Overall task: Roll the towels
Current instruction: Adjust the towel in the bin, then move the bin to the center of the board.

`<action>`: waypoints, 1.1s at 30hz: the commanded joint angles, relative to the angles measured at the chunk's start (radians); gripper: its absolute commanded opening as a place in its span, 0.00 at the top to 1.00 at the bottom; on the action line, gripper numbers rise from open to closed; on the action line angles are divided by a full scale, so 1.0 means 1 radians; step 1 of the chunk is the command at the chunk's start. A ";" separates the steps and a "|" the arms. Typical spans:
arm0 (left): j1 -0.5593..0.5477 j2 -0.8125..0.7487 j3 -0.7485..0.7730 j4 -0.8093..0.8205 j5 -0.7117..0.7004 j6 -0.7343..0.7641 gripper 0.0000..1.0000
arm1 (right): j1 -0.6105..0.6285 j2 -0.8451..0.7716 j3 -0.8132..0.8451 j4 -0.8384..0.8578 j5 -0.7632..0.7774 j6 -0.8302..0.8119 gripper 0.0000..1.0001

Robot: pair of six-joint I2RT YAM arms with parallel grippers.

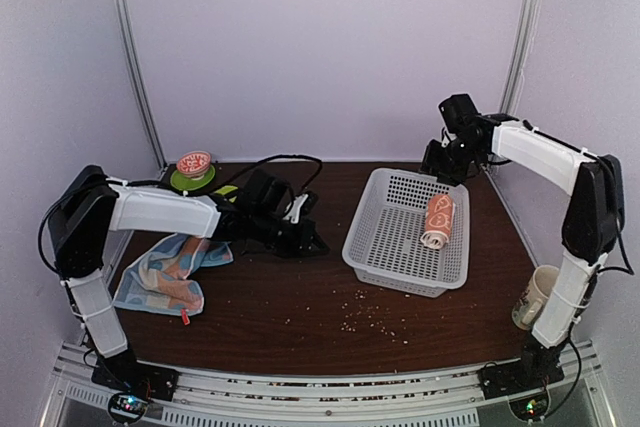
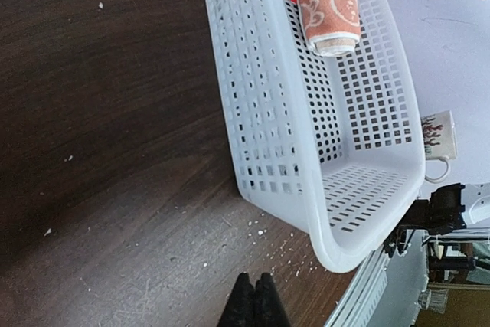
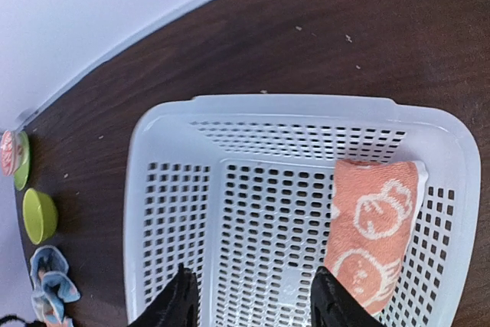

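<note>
Top external, working outward from the rail. Nearest me on the left, the light-blue towel (image 1: 150, 287) lies rumpled on the bench (image 1: 260, 317), not rolled; I judge it the job remaining. Crumbs are scattered mid-bench. A mug (image 1: 535, 297) stands by the right arm's base, well apart from the work.

Next out, the left gripper (image 1: 312, 243) is clenched on nothing, low over bare wood between the blue towel and the basket (image 1: 362, 247). To me it is on the move, leaving the basket clear.

The orange towel (image 1: 438, 220) lies as a tight roll along the basket's right wall, likely stowed there as finished.

Farthest, the right gripper (image 1: 447, 159) hovers over the basket's far rim, spread and empty. I read that as a release.
</note>
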 commanded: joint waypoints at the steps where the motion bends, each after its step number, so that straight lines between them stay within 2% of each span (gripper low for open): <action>1: 0.007 -0.117 -0.063 -0.011 -0.077 0.023 1.00 | 0.136 -0.162 -0.060 -0.015 -0.008 -0.115 0.51; 5: 0.008 -0.249 -0.145 -0.070 -0.192 0.037 1.00 | 0.345 -0.318 -0.214 0.017 -0.016 -0.196 0.54; 9: 0.008 -0.409 -0.227 -0.164 -0.339 0.051 1.00 | 0.585 -0.449 -0.410 0.128 -0.029 -0.183 0.54; 12: 0.008 -0.537 -0.290 -0.228 -0.456 0.049 1.00 | 0.733 -0.470 -0.508 0.188 -0.045 -0.137 0.54; 15: 0.008 -0.641 -0.342 -0.271 -0.539 0.044 1.00 | 0.830 -0.427 -0.564 0.210 -0.045 -0.105 0.53; 19: 0.008 -0.714 -0.371 -0.342 -0.618 0.030 0.99 | 0.848 -0.346 -0.616 0.247 -0.004 -0.065 0.53; 21: 0.008 -0.737 -0.383 -0.368 -0.655 0.010 0.96 | 0.830 -0.301 -0.636 0.262 0.044 -0.039 0.51; 26: 0.007 -0.779 -0.412 -0.392 -0.694 -0.018 0.85 | 0.712 -0.227 -0.663 0.239 0.143 0.013 0.50; 33: 0.017 -0.771 -0.407 -0.433 -0.742 -0.015 0.81 | 0.566 -0.196 -0.654 0.242 0.228 -0.015 0.48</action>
